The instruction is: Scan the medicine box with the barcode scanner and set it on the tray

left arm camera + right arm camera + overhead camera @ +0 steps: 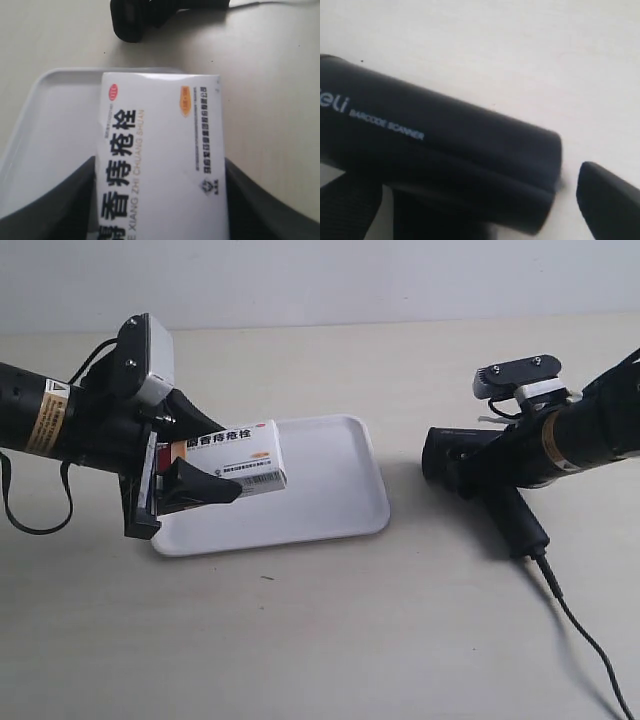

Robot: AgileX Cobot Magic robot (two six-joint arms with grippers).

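The thin black cable [580, 630] trails across the pale surface [330, 630] closest to the exterior camera, running up to the slanted handle of the barcode scanner [480, 475]. The right claw [500, 455], on the arm at the exterior view's right, is still open around the scanner, whose blocky head faces the tray. The right wrist view fills with the scanner's body [445, 150], showing pale "BARCODE SCANNER" lettering that the exterior view cannot resolve, plus one dark claw finger [607, 200] at the edge; the claw has not yet closed on the scanner.

The left claw [200, 455], on the arm at the exterior view's left, grasps the medicine box [235, 460], holding it raised over the near-left part of the white tray [340, 490], barcode side toward the camera. The left wrist view shows the box's broad face [160, 160] with bold Chinese characters between two dark fingers [60, 200], the tray rim [60, 75] beneath, and the scanner head [135, 20] beyond.
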